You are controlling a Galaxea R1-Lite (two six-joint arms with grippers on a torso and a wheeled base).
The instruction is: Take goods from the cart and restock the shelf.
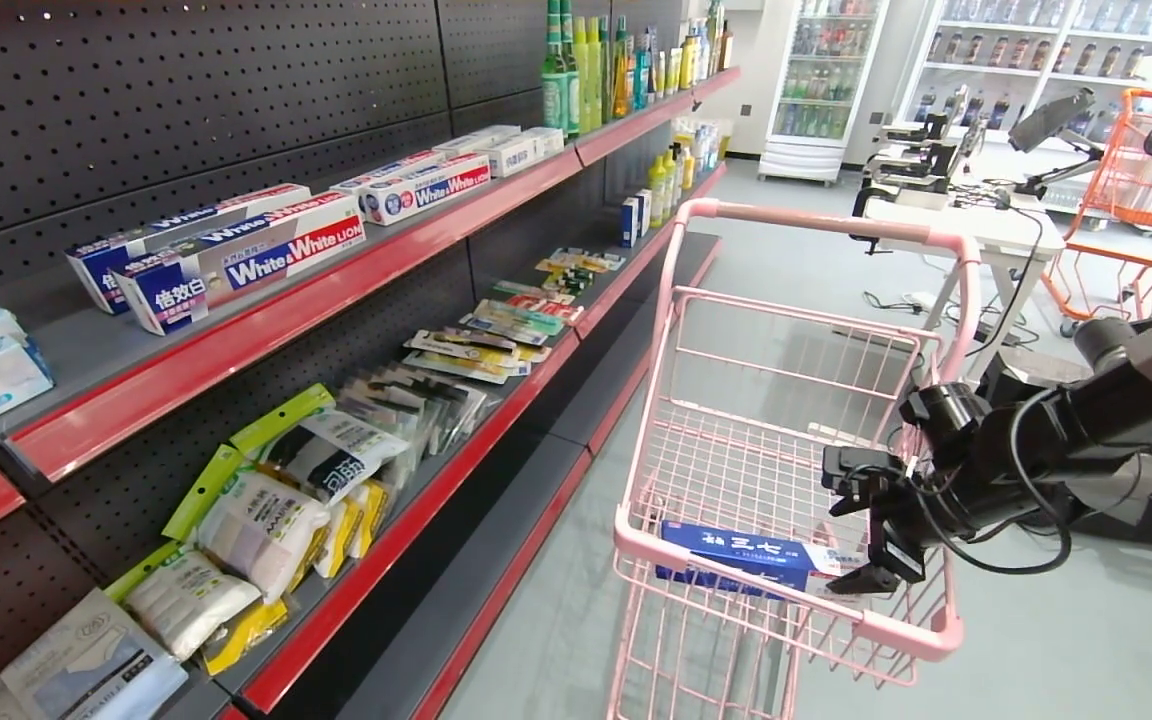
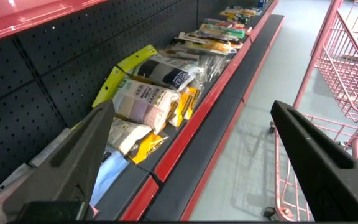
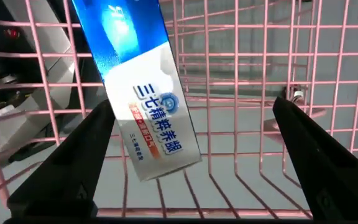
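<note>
Toothpaste box (image 1: 736, 558) not yet picked from the pink cart (image 1: 658, 400).
Head view: the box lies in the cart, the right gripper (image 1: 851, 545) just above it. Left wrist view: the left gripper (image 2: 192, 109) hangs empty beside the shelf (image 2: 197, 124), fingers released. Right wrist view: fingers spread wide over the box, not grasping it. The grasping and shelving seem all left to do.

Cart (image 1: 816, 222): metal wire, pink coating, smooth, semi-gloss. Box (image 1: 736, 557) in cart: glossy printed card. Shelf (image 1: 266, 322): matt dark metal deck, glossy red edge strip. Back panel (image 1: 186, 90): perforated, matt black. Packets (image 1: 261, 530) on lower deck: soft plastic film, shiny, wrinkled. Floor (image 1: 1086, 640): smooth, faint sheen.
</note>
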